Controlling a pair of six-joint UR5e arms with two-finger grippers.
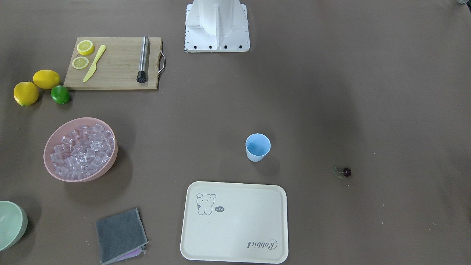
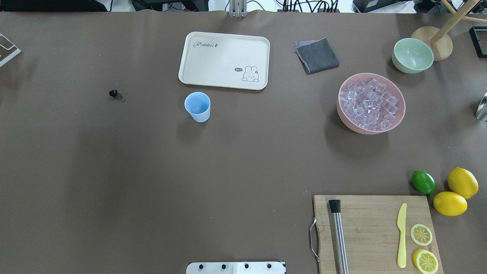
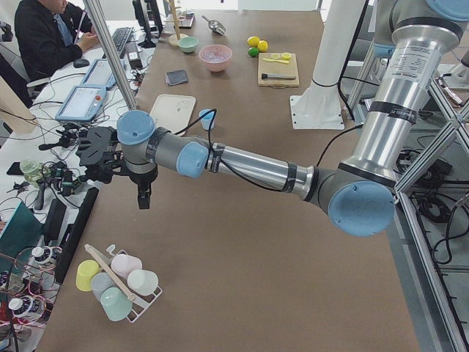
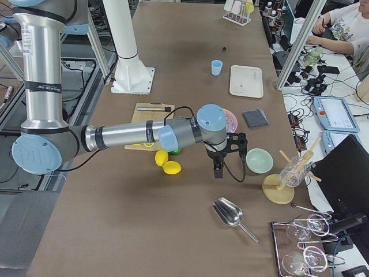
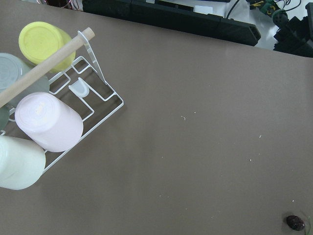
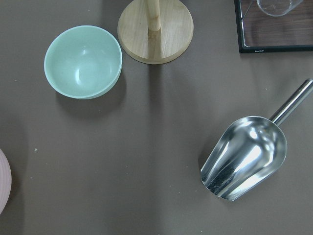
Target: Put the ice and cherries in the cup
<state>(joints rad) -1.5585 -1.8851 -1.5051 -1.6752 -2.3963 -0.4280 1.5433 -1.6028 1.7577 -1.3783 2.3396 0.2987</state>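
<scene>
The light-blue cup [image 1: 258, 147] stands upright and empty at mid-table, also in the overhead view [image 2: 197, 106]. The ice [image 1: 82, 151] fills a pink bowl [image 1: 92, 178] on the robot's right side. One dark cherry [image 1: 347, 172] with a curved stem lies on the robot's left side [image 2: 113, 93] and shows at the bottom corner of the left wrist view [image 5: 295, 222]. My left gripper [image 3: 143, 196] hangs above the table's left side near a cup rack. My right gripper [image 4: 219, 168] hangs near the green bowl. I cannot tell whether either is open or shut.
A cream tray [image 1: 235, 221] lies by the cup. There are a grey cloth [image 1: 121, 235], a pale green bowl [image 6: 83, 61], a metal scoop [image 6: 244, 156], a wooden stand [image 6: 155, 29], a cutting board [image 1: 117, 62] with knife and muddler, lemons and a lime [image 1: 60, 94], and a cup rack [image 5: 44, 107].
</scene>
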